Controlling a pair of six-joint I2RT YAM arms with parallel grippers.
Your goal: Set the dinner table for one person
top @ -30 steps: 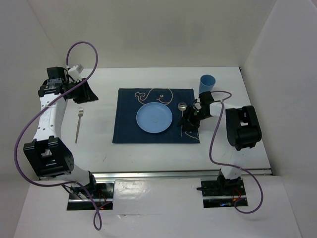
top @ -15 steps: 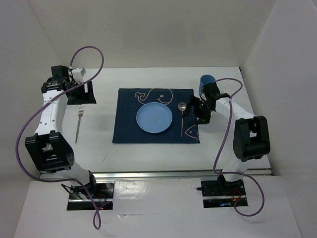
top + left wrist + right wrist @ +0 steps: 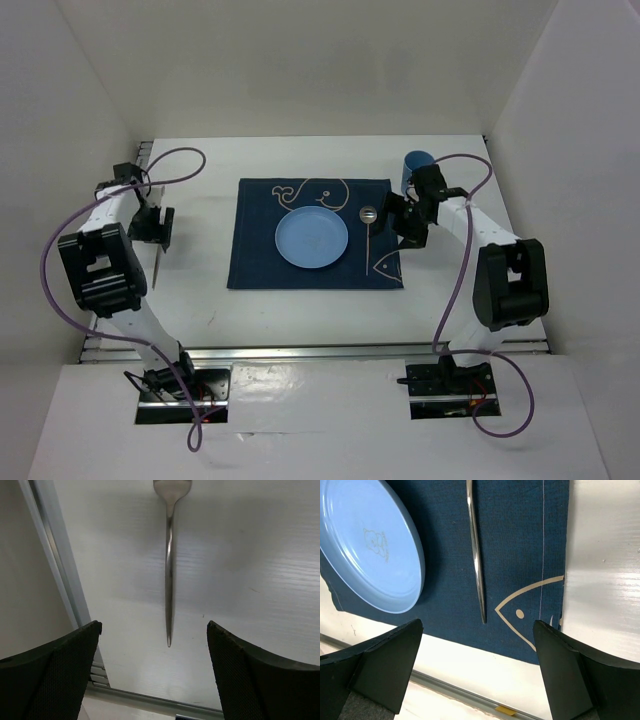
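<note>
The white dinner table [image 3: 205,300] carries a navy placemat [image 3: 255,265] with a light blue plate [image 3: 312,240] in its middle. A spoon [image 3: 368,215] lies on the mat to the right of the plate, and its handle [image 3: 476,555] shows in the right wrist view. My right gripper [image 3: 402,222] hovers open just right of the spoon, with nothing between its fingers [image 3: 375,665]. A fork [image 3: 156,268] lies on bare table left of the mat. My left gripper [image 3: 152,225] stands open over the fork's handle end, the handle [image 3: 169,580] lying free between the jaws.
A blue cup [image 3: 418,165] stands upright off the mat's far right corner, close behind my right arm. A metal rail [image 3: 60,570] runs along the table's left edge near the fork. White walls close in the table on three sides.
Both grippers opened wide. The right one let go of the spoon and drew back to the right. The left arm came down over the fork.
</note>
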